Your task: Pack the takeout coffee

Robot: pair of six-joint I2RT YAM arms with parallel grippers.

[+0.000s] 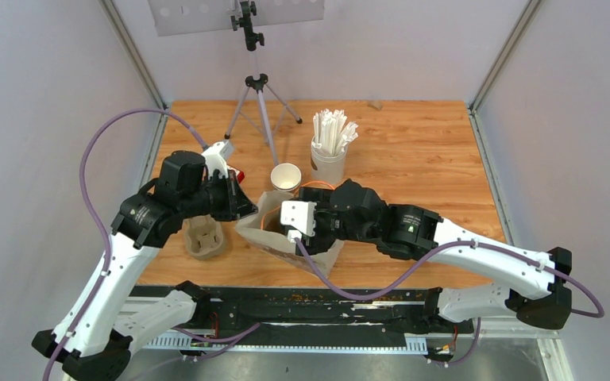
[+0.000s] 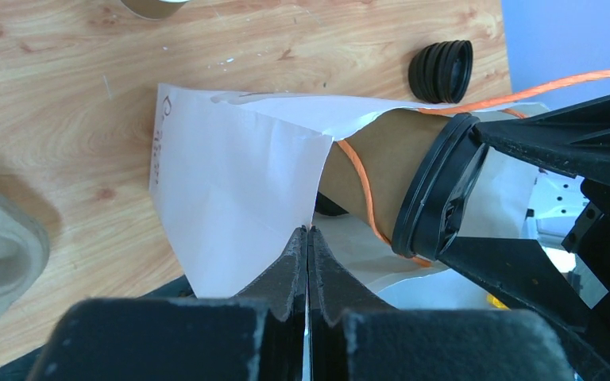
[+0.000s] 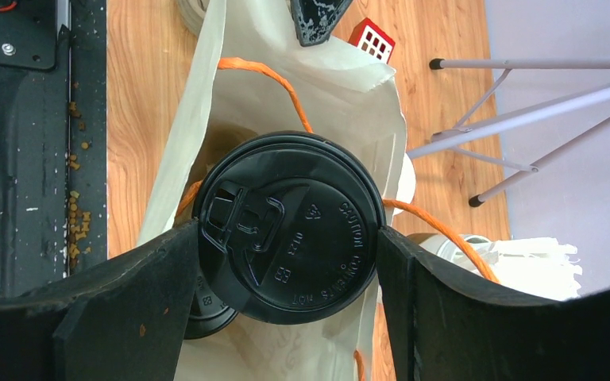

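Right gripper (image 1: 295,220) holds the coffee cup (image 3: 290,238) at its black lid, jaws wide on both sides, partly inside the mouth of the white bag (image 2: 230,182) at the near middle. Its arm reaches in low from the right. Left gripper (image 2: 307,234), closed tight, pinches the bag's edge. A second lid (image 3: 209,316) shows deeper inside. An open cup (image 1: 286,176) and straws (image 1: 332,131) stand just behind, a cup tray (image 1: 204,238) at left.
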